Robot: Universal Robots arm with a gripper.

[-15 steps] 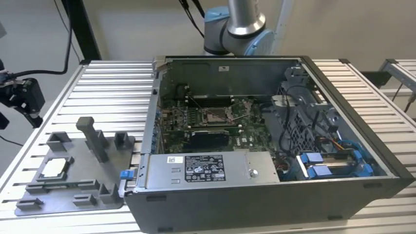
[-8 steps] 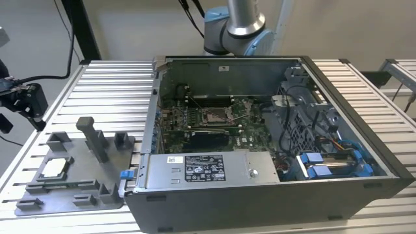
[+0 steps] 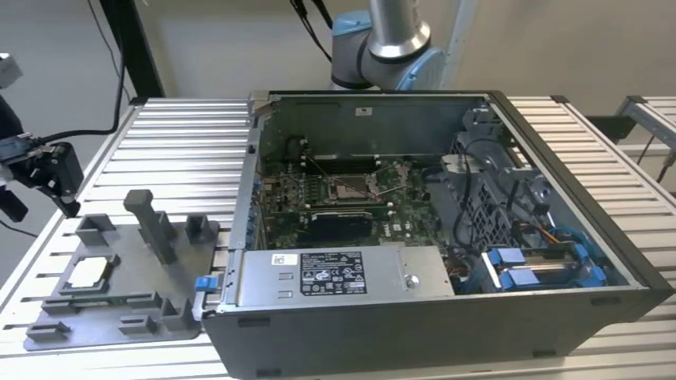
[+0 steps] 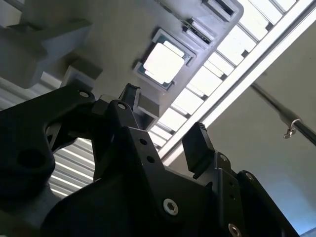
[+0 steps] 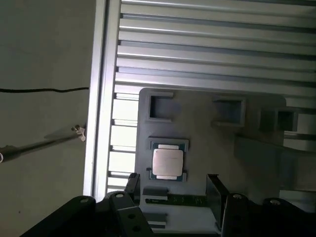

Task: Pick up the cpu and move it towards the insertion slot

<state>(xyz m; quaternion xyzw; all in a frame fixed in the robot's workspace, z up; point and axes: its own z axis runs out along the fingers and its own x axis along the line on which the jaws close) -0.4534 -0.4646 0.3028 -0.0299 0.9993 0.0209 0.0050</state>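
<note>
Silvery-topped, the cpu (image 5: 168, 163) lies flat in its recess on the grey fixture tray (image 3: 127, 277), well apart from the insertion slot (image 3: 351, 188) inside the open case. My gripper (image 5: 173, 183) hangs near the tray, clear of the chip, its fingers spread and empty. I judge a good pick needs the chip centred between the pads, the pads squared to opposite edges, a straight descent, and a gentle close on the rim rather than the tray walls.

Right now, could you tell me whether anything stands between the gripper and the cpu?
Nothing visible does. The cpu lies uncovered in its recess on the grey tray, and the open gripper hangs apart from it with only air between.
</note>
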